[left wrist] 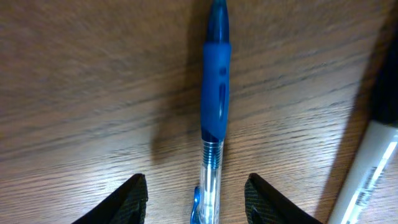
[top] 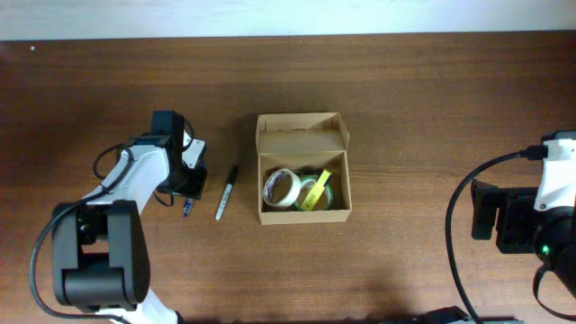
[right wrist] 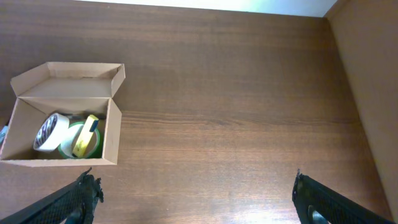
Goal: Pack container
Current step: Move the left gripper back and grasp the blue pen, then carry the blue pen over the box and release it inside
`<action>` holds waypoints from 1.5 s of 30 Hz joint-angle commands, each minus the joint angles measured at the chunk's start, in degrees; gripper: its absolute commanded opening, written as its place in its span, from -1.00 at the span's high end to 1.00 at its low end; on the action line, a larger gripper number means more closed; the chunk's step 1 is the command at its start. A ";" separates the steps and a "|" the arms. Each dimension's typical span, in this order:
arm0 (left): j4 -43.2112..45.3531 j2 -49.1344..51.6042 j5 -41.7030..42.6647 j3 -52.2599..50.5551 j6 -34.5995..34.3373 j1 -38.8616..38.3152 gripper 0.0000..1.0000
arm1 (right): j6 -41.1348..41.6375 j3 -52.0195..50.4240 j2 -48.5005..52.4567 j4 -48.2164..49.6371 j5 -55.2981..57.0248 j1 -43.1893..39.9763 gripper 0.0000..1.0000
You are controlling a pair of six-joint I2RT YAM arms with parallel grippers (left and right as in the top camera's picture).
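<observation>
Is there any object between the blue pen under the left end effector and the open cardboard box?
Yes. A marker lies between the blue pen and the box, touching neither. The box's top is open.

No text could be read anywhere. The white marker [left wrist: 368, 177] carried small dark print along its barrel, too blurred to make out.
</observation>
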 commanded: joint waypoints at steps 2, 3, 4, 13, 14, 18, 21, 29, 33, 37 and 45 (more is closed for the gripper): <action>0.72 2.93 -0.20 -1.11 1.16 0.24 0.08 | -0.31 -0.09 -0.28 -0.33 -0.28 0.35 -0.98; 1.16 3.98 -0.13 -1.14 1.14 0.24 0.16 | -0.31 -0.09 -0.28 -0.33 -0.28 0.35 -0.98; 1.38 4.63 -0.09 -1.14 1.14 0.24 0.20 | -0.31 -0.09 -0.28 -0.33 -0.28 0.35 -0.97; 2.69 7.58 1.25 -1.14 1.11 0.17 0.96 | -0.31 -0.09 -0.28 -0.33 -0.02 0.35 -0.98; 2.67 7.56 1.36 -1.11 1.09 0.17 0.96 | -0.31 -0.09 -0.28 -0.33 0.07 0.35 -0.98; 0.46 7.43 3.08 -0.48 1.09 0.07 0.96 | -0.31 -0.09 -0.28 -0.33 0.13 0.35 -0.98; -4.85 5.53 4.42 3.30 1.66 -0.42 0.97 | -0.31 -0.09 -0.26 -0.31 0.15 0.35 -0.98; -15.02 -4.79 5.20 24.13 5.90 -4.44 0.97 | -0.28 -0.09 -0.22 -0.33 0.13 0.35 -0.98; -17.44 -7.10 5.25 34.97 6.36 -7.93 0.96 | -0.26 -0.09 -0.22 -0.33 0.13 0.35 -0.98; -18.38 -7.37 5.31 41.09 9.64 -13.86 0.96 | -0.26 -0.09 -0.22 -0.33 0.13 0.35 -0.98; -18.78 -3.82 11.28 41.05 23.02 -27.63 0.97 | -0.26 -0.09 -0.22 -0.33 0.09 0.35 -0.98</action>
